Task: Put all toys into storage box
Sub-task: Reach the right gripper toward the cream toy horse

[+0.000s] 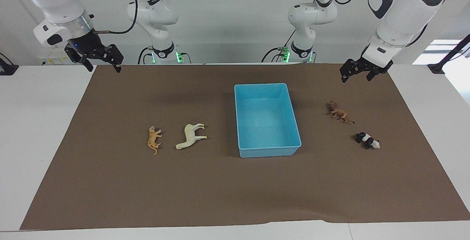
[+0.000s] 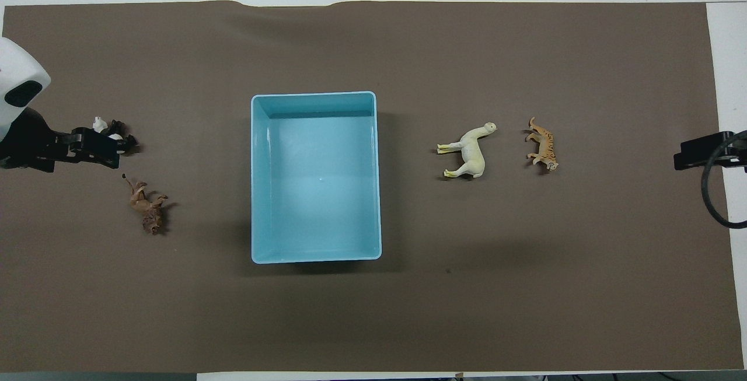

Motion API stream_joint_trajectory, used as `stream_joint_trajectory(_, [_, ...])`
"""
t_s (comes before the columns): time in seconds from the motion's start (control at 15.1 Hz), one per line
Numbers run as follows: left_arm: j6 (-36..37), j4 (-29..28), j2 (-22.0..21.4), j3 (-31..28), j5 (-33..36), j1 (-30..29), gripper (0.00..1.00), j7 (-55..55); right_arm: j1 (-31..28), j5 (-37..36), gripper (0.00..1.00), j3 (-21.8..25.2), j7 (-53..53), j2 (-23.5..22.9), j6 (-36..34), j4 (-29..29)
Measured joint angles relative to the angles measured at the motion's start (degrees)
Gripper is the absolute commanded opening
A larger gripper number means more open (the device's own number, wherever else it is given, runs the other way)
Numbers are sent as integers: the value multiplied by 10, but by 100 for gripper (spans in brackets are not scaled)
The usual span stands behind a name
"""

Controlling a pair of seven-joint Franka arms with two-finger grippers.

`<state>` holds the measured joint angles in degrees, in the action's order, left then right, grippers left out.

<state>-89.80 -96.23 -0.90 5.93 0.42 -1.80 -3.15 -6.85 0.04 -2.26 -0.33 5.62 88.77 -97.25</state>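
None of four toys boxed yet: tiger (image 1: pixel 154 140), cream animal (image 1: pixel 191 135), lion (image 1: pixel 338 111), panda (image 1: pixel 367 140) on counter (image 1: pixel 110 181) beside empty box (image 1: pixel 267 151); left hand (image 1: pixel 361 72) and right hand (image 1: pixel 100 63) aloft, spread, holding nothing.

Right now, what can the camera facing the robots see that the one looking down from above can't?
Only the facing view shows much of both arms, and that the left claw and right claw hang in the air at the mat's left and right ends, touching no toy.

Only the overhead view shows the left claw covering part of the panda, and the whole bare floor of the storage box from straight above.

Both show the tiger, cream long-necked animal, lion, panda and empty storage box on the brown mat.
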Motion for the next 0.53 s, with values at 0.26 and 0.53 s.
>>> stream_joint_trajectory(0.26, [-19,0,0,0,0,0,100,0,0,0,100,0,0,0,0,0])
stream_joint_trajectory(0.53, [-27,0,0,0,0,0,100,0,23,-18,100,-1,0,1,1,0])
